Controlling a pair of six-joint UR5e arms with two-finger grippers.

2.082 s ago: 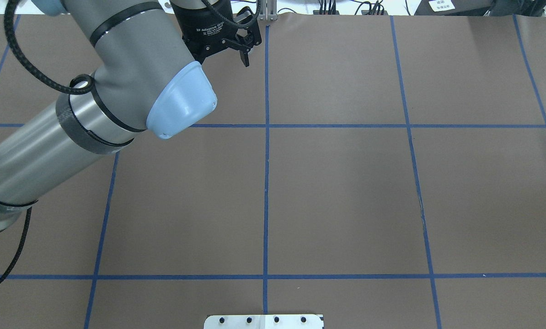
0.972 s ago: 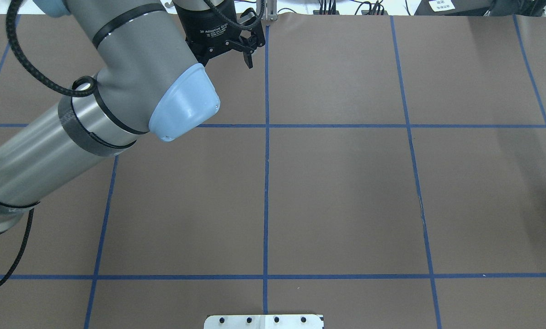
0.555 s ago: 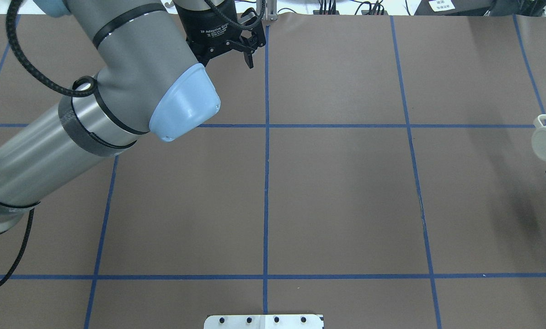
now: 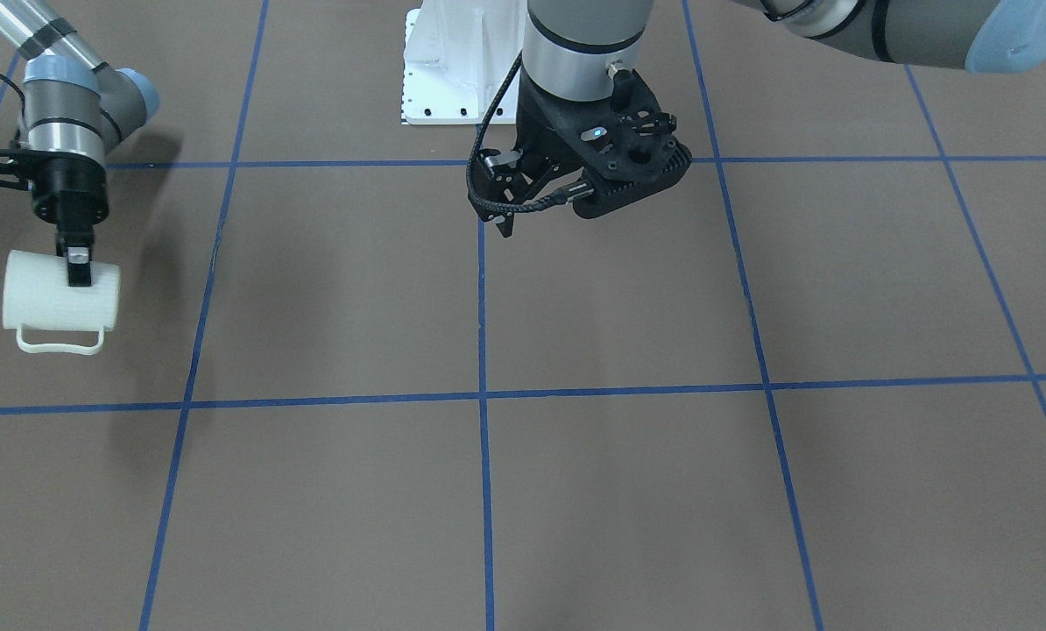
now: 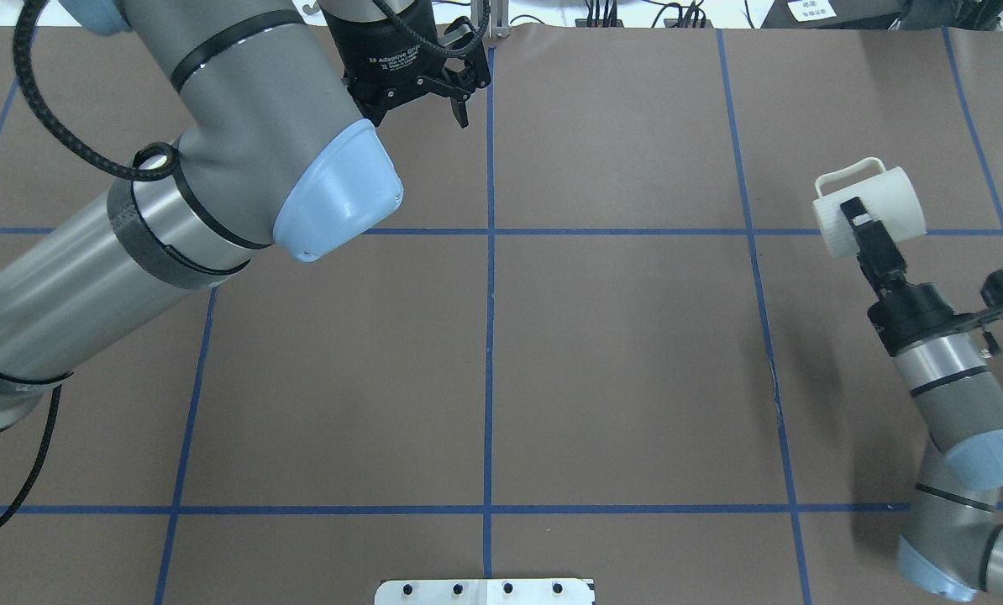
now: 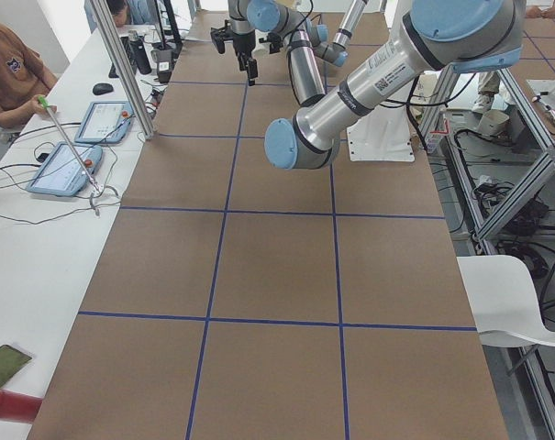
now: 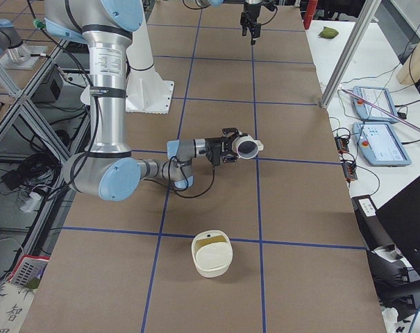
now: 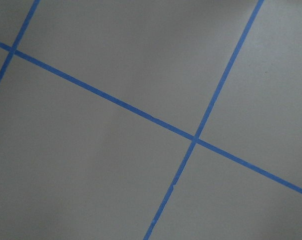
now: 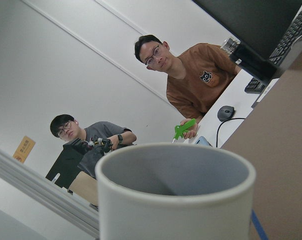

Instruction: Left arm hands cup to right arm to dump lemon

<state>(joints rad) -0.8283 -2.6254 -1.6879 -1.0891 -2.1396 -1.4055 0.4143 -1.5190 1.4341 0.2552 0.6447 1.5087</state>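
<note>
The brown counter (image 4: 628, 289), gridded with blue tape (image 4: 481, 350), fills the front view. There the right hand (image 4: 77, 263) is clamped on the white cup (image 4: 45, 302), held on its side off the surface with its handle toward the camera. Overhead, the left hand (image 5: 461, 97) hangs well apart from the cup, fingers spread and empty; the right wrist view shows the cup's grey interior.

It was a robotics lab. The table (image 5: 636, 336) was papered brown and gridded with blue tape (image 5: 490, 336), with the left arm (image 5: 174, 210) and right arm (image 5: 955, 395) over it. Alongside the table ran a white bench (image 6: 38, 275) with teach pendants (image 6: 61, 170), cables and a seated person (image 6: 6, 73). Aluminium posts (image 6: 121, 73) stood at the table's edge.
</note>
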